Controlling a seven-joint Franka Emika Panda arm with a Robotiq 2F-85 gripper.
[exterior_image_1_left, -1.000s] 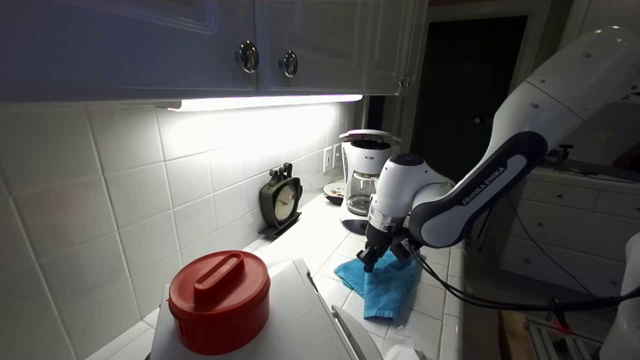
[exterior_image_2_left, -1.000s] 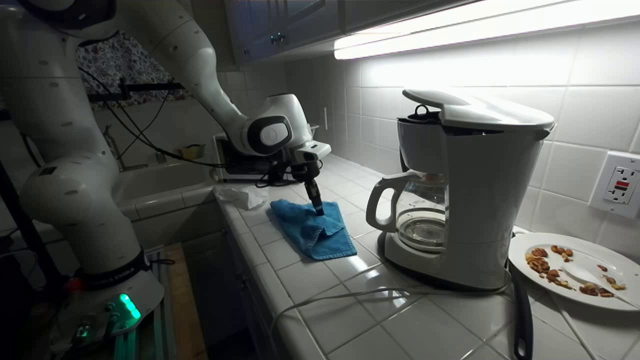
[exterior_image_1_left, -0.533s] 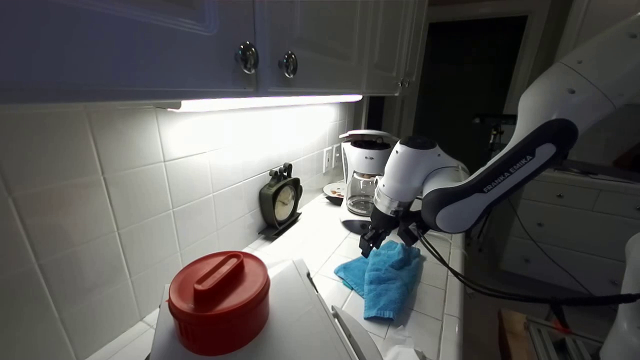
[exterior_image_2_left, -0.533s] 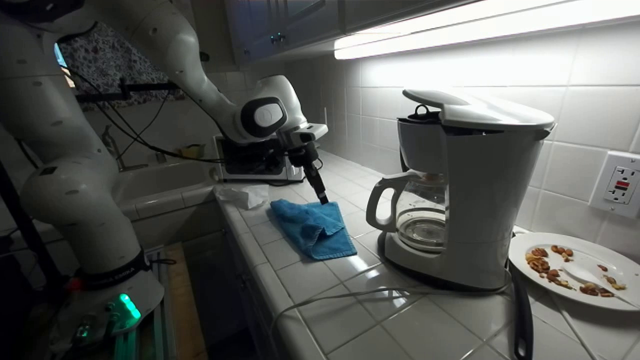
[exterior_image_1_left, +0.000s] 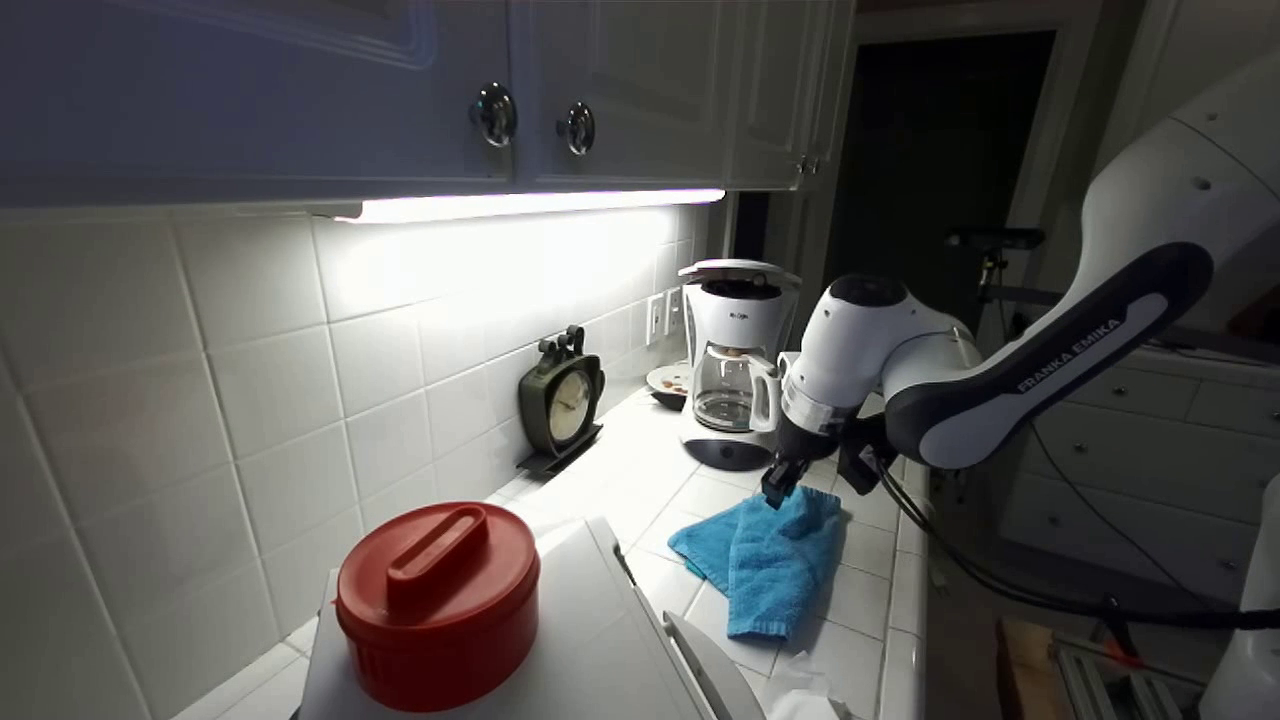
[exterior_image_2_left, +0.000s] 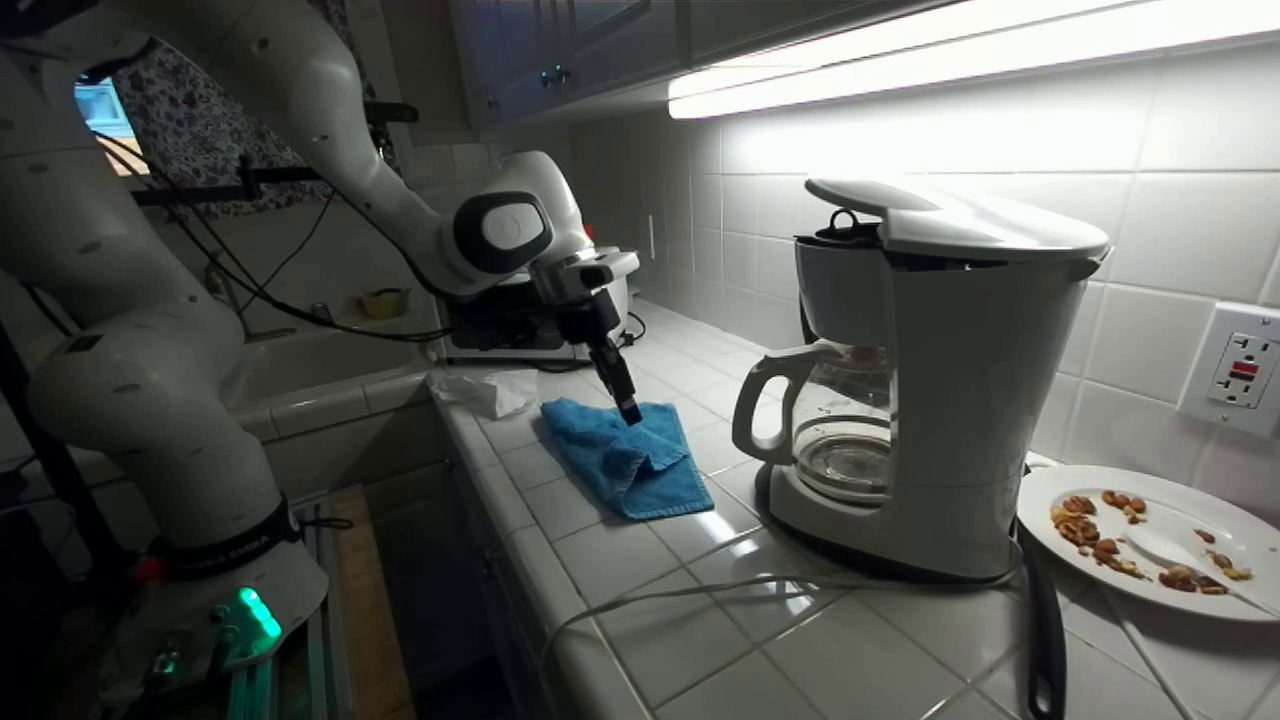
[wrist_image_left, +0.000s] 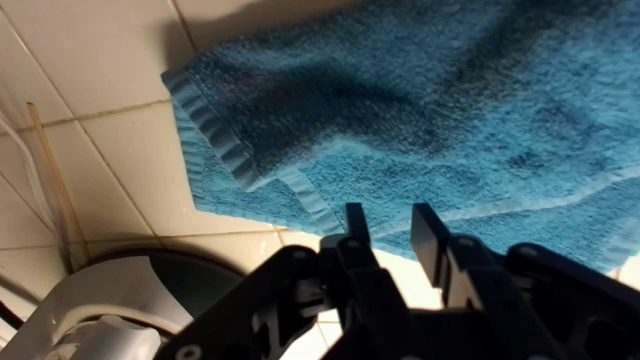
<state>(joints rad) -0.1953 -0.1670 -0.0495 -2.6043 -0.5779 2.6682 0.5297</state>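
Note:
A crumpled blue towel (exterior_image_1_left: 775, 575) lies on the white tiled counter, one edge folded over, as both exterior views show; in an exterior view the same towel (exterior_image_2_left: 625, 465) has a raised fold. My black gripper (exterior_image_1_left: 774, 494) points down at a tilt over its upper part. Seen in an exterior view, the gripper (exterior_image_2_left: 630, 412) has its tips right above or at the cloth; contact cannot be told. In the wrist view the gripper (wrist_image_left: 386, 215) holds its fingers part-way apart with a clear gap, and the towel (wrist_image_left: 465, 165) shows beyond them with nothing gripped.
A white coffee maker (exterior_image_2_left: 970, 420) with a glass carafe (exterior_image_2_left: 845, 440) stands beside the towel. Behind it is a plate (exterior_image_2_left: 1170, 500) of nuts. A clock-like dial (exterior_image_1_left: 565, 405) leans by the wall. A red lidded container (exterior_image_1_left: 440, 600) sits atop a white appliance (exterior_image_1_left: 590, 620). White crumpled paper (exterior_image_2_left: 490, 392) lies nearby.
My gripper has risen from the towel and then shifted toward the counter's front edge, uncovering the carafe handle in an exterior view. The towel looks unmoved.

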